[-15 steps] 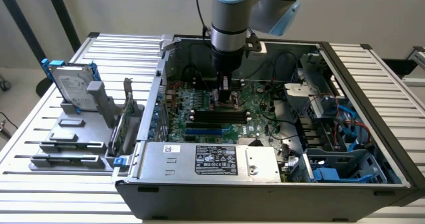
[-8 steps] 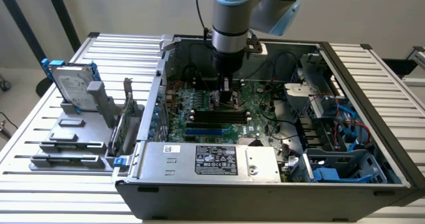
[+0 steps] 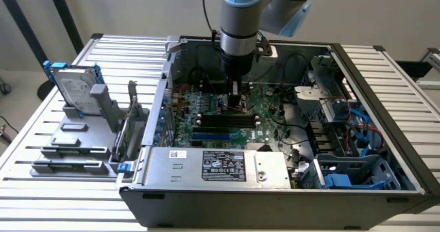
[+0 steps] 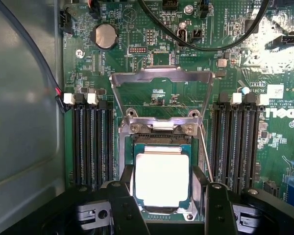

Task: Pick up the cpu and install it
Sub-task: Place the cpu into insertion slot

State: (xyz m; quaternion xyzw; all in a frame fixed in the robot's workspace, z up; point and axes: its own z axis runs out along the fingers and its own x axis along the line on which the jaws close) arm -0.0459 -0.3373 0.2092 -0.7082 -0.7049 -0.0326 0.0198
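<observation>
The cpu (image 4: 161,177), a small square chip with a bright silver top and a thin green rim, lies level within the socket frame (image 4: 198,188) on the green motherboard. The socket's metal load plate (image 4: 161,78) is tilted up and open beyond it. My gripper (image 4: 164,208) is low over the socket, its black body reaching down on both sides of the chip. In the exterior view my gripper (image 3: 236,102) hangs straight down from the arm into the open computer case, at the middle of the motherboard (image 3: 268,123). The frames do not show whether I hold the chip.
Black memory slots (image 4: 90,142) flank the socket on both sides, and black cables (image 4: 206,44) arc across the board. The power supply (image 3: 220,165) fills the case's near side. A hard drive in a blue frame (image 3: 74,87) stands on a grey rack at the exterior view's left.
</observation>
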